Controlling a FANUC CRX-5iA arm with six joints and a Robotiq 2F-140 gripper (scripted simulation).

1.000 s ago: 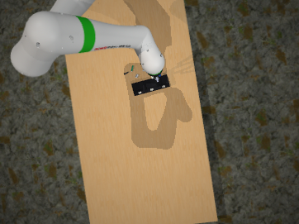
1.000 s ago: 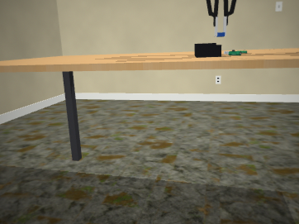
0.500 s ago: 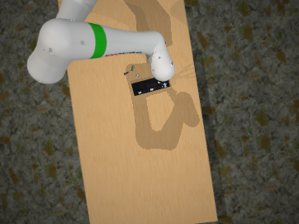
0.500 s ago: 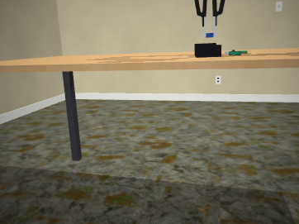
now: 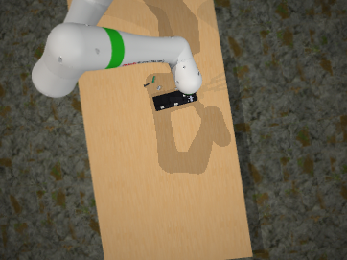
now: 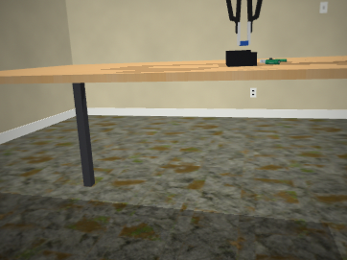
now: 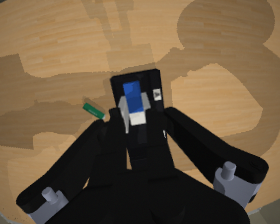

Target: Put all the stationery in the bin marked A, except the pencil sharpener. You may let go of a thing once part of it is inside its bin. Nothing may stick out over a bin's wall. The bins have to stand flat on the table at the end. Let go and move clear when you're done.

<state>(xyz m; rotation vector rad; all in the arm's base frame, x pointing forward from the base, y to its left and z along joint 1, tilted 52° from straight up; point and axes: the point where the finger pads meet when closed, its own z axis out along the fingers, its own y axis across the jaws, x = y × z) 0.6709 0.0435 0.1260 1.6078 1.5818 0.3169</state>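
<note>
My gripper is shut on a small blue and white eraser and holds it level. It hangs just above one end of the black bin block, a little clear of it in the side view, where the eraser is over the bin. From above, the wrist covers the right end of the bin block. White labels mark the block, too small to read. A green stick-like item lies on the table beside the bins; it also shows in the wrist view.
A small dark item lies next to the green one, left of the bins. The arm reaches in from the far left of the wooden table. The table's right edge is close to the bins.
</note>
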